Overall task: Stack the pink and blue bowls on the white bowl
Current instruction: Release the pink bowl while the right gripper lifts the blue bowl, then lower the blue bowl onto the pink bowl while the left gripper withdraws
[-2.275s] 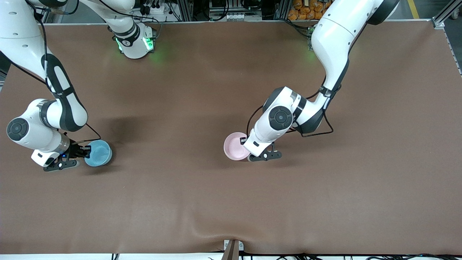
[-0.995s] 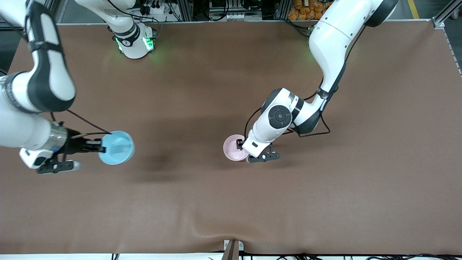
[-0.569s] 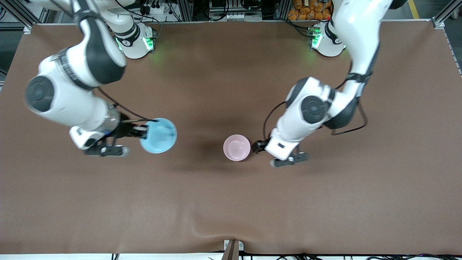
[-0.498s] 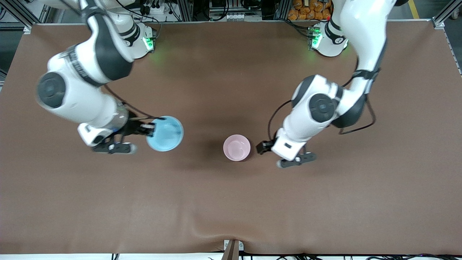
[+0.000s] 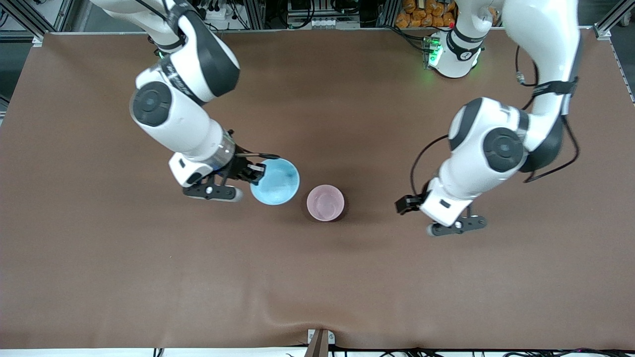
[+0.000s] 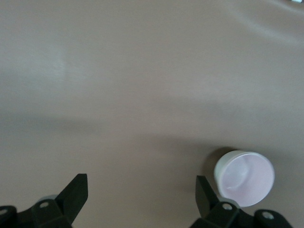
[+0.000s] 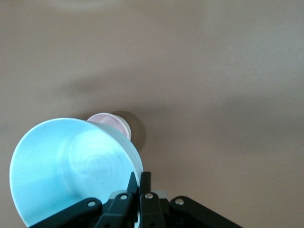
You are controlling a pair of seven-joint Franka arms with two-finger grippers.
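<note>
The pale pink bowl (image 5: 325, 203) stands upright near the middle of the table. In the left wrist view (image 6: 247, 176) a white wall (image 6: 222, 167) shows under its rim, which looks like the white bowl it sits in. My right gripper (image 5: 256, 171) is shut on the rim of the light blue bowl (image 5: 276, 182) and holds it up in the air, just beside the pink bowl toward the right arm's end. The right wrist view shows its fingers (image 7: 140, 183) pinching the blue bowl (image 7: 71, 166), with the pink bowl (image 7: 108, 120) past its rim. My left gripper (image 5: 409, 204) is open and empty (image 6: 141, 194), apart from the pink bowl toward the left arm's end.
The brown table mat (image 5: 317, 277) has a raised wrinkle near the front edge. Both arm bases (image 5: 449, 52) stand along the edge farthest from the front camera.
My right gripper lifted the blue bowl and carried it over to just beside the pink bowl. My left gripper let go of the pink bowl and drew back toward the left arm's end.
</note>
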